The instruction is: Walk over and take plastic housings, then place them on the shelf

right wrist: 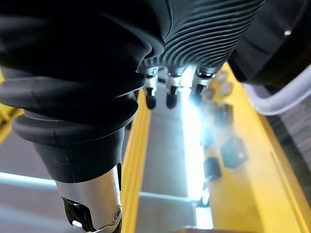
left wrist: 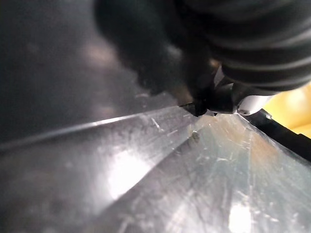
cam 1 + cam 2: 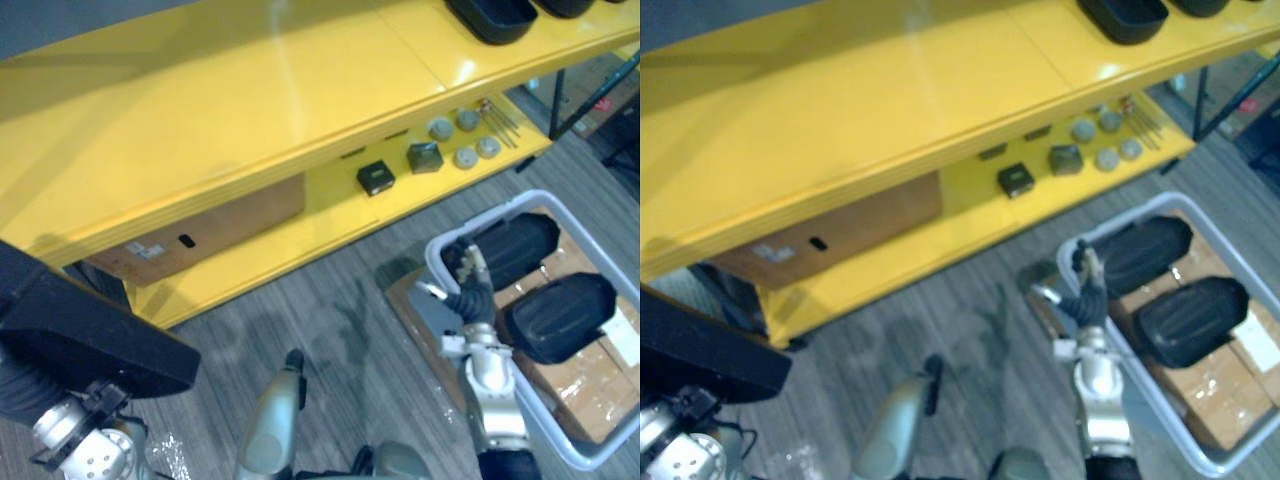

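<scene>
Left eye view — bin's [image 3: 590, 458] housings [image 3: 560, 315] parallel, long axes slanted; right robot hand [image 3: 470, 290] spread.

Eye views share the shelf [image 3: 200, 110] from above; wrist views close-up.

floor [image 3: 330, 330]: grey striped planks | shelf [image 3: 200, 110]: yellow, two tiers — glossy top (light glare)

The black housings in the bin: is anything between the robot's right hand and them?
Nothing visible stands between them. The right hand is above the bin's rim, beside the nearer housing. That one and the other housing lie uncovered on top.
</scene>
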Tool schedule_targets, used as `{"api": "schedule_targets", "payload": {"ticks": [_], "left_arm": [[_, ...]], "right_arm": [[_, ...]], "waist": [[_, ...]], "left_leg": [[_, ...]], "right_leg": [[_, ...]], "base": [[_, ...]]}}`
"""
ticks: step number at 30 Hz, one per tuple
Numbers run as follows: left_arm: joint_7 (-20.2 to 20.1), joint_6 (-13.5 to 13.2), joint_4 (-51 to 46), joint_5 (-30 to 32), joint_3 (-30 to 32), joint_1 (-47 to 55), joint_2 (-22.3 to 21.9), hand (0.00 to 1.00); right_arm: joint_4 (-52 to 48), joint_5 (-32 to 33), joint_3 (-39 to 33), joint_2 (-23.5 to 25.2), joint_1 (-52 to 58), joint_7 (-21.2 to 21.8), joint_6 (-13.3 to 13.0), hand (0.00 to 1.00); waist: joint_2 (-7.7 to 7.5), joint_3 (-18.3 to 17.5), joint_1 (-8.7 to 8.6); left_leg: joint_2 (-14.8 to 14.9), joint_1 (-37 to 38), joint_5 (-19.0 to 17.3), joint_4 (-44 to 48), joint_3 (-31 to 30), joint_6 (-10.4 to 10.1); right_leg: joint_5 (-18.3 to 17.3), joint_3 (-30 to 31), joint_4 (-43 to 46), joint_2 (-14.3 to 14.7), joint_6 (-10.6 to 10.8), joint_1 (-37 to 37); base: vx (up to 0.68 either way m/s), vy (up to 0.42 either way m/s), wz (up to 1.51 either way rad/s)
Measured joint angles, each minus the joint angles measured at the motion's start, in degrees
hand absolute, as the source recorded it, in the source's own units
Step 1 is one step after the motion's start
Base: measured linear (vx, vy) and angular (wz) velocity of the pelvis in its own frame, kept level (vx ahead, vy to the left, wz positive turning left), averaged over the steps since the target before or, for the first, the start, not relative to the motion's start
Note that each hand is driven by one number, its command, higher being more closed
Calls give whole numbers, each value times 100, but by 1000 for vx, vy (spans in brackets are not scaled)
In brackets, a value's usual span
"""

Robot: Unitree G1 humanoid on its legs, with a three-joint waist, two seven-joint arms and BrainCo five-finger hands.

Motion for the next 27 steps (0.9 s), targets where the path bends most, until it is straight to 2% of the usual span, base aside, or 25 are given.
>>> {"api": "schedule_targets", "payload": {"ticks": [1, 2, 3, 5, 7, 8, 9, 11, 12, 13, 15, 16, 17, 18, 19, 20, 21, 22, 24, 26, 27], "left_arm": [[-18, 1, -7, -8, 0, -10, 49, 100], [-60, 17, -8, -36, 5, -52, 117, 100], [-123, 41, -8, -44, 20, -115, 140, 100], [-222, 112, -8, -92, 13, -221, 138, 100], [-267, 236, 3, -172, 2, -233, 151, 100], [-324, 280, 16, -294, -11, -230, 161, 100], [-347, 296, 64, -360, -56, -225, 181, 100], [-358, 315, 70, -436, -200, -226, 202, 100], [-383, 315, 52, -532, -394, -218, 247, 100], [-393, 315, 44, -538, -507, -197, 269, 100], [-428, 316, -83, -540, -728, -133, 307, 100], [-485, 312, -265, -542, -806, -31, 321, 100], [-546, 278, -320, -541, -946, -41, 236, 100], [-616, 277, -380, -539, -1119, -25, 129, 100], [-581, 262, -402, -536, -1187, -126, 111, 100], [-576, 261, -396, -536, -1194, -171, 112, 100], [-468, 242, -324, -512, -1237, -473, 121, 100], [-329, 191, -135, -466, -1330, -868, 125, 100], [-115, 192, 113, -337, -1409, -1334, 142, 100], [-22, 189, 241, -276, -1402, -1542, 200, 100], [46, 189, 288, -248, -1402, -1576, 316, 100]], "right_arm": [[0, -25, -16, 15, 7, -1, -22, 0], [-1, -145, -77, 13, -6, -8, -74, 0], [-5, -221, -147, 5, -3, -38, -93, 0], [-11, -237, -330, -30, -3, -105, -94, 0], [-32, -210, -499, -155, -10, -112, -92, 0], [-56, -180, -596, -232, -18, -120, -82, 0], [-139, -177, -664, -266, 17, -151, -81, 0], [-355, -176, -721, -267, 130, -263, -77, 0], [-654, -176, -725, -263, 266, -358, -75, 0], [-915, -177, -722, -252, 376, -383, -76, 0], [-1426, -176, -724, -249, 505, -434, -90, 0], [-1626, -177, -725, -246, 506, -467, -96, 0], [-1695, -177, -807, -318, 434, -483, -113, 0], [-1690, -175, -904, -413, 299, -496, -117, 0], [-1682, -177, -958, -535, 110, -572, -165, 0], [-1676, -178, -967, -571, 72, -594, -187, 0], [-1621, -196, -1019, -731, -110, -762, -261, 0], [-1473, -199, -1121, -847, -252, -948, -283, 0], [-1380, -215, -1308, -876, -363, -1214, -305, 0], [-1381, -300, -1445, -869, -383, -1490, -418, 0], [-1382, -389, -1500, -856, -382, -1640, -484, 0]], "waist": [[14, 5, -18], [27, -5, -23], [81, -62, -26], [166, -184, -26], [281, -378, -33], [317, -456, -24], [351, -532, -32], [348, -621, -55], [338, -652, -103], [293, -744, -125], [57, -903, -142], [-85, -988, -178], [-23, -1021, -188], [245, -1095, -189], [387, -1071, -231], [427, -1060, -249], [604, -954, -343], [686, -859, -383], [691, -677, -458], [627, -538, -578], [517, -438, -647]], "left_leg": [[-29, 102, -16, -74, -39, 28], [-85, 298, -41, -189, -140, 69], [-117, 449, -64, -300, -225, 96], [-180, 657, -88, -469, -372, 92], [-197, 769, -183, -518, -541, 73], [-204, 903, -252, -537, -638, 31], [-215, 1044, -306, -540, -803, -12], [-231, 1226, -422, -506, -1092, -95], [-247, 1349, -560, -402, -1374, -212], [-275, 1375, -679, -309, -1576, -302], [-339, 1404, -902, -91, -1665, -640], [-275, 1304, -1095, 97, -1301, -727], [63, 1170, -1314, 340, -855, -703], [542, 948, -1405, 443, -460, -719], [970, 769, -1341, 296, -3, -780], [1041, 733, -1313, 238, 103, -817], [1258, 664, -1005, -39, 473, -1072], [1272, 630, -635, -290, 694, -1164], [1139, 682, -432, -582, 737, -1140], [1054, 794, -340, -779, 787, -1121], [1036, 842, -319, -855, 839, -1118]], "right_leg": [[-149, 104, 203, 9, 81, -124], [-529, 196, 238, 32, 231, -312], [-788, 222, -106, 106, 347, -459], [-981, 345, -1037, 191, 448, -614], [-917, 657, -2098, 292, 544, -780], [-792, 911, -2690, 319, 681, -829], [-604, 1122, -3079, 329, 681, -865], [-474, 1337, -3212, 341, 685, -888], [-472, 1405, -3099, 351, 686, -861], [-472, 1441, -2947, 343, 687, -878], [-432, 1414, -2777, 197, 659, -766], [-268, 1205, -2785, 40, 710, -615], [-553, 954, -2692, 118, 960, -527], [-638, 662, -2650, 331, 791, -539], [-686, 446, -2632, 373, 700, -710], [-679, 406, -2623, 371, 686, -714], [-663, 286, -2535, 325, 660, -830], [-656, 248, -2453, 218, 648, -956], [-653, 253, -2417, 92, 643, -995], [-653, 298, -2423, 34, 644, -993], [-651, 363, -2448, 35, 647, -994]], "base": [[273, 101, 50], [276, 84, 42], [220, 70, 40], [300, 57, 44], [318, 18, 48], [320, -49, 62], [327, -81, 61], [366, -197, 87], [389, -282, 122], [378, -358, 126], [352, -413, 123], [265, -419, 122], [147, -393, 111], [87, -494, 97], [22, -328, 73], [32, -284, 70], [28, -154, 55], [-2, -167, 52], [-61, -45, 20], [-43, 3, -1], [-18, 9, -14]]}}
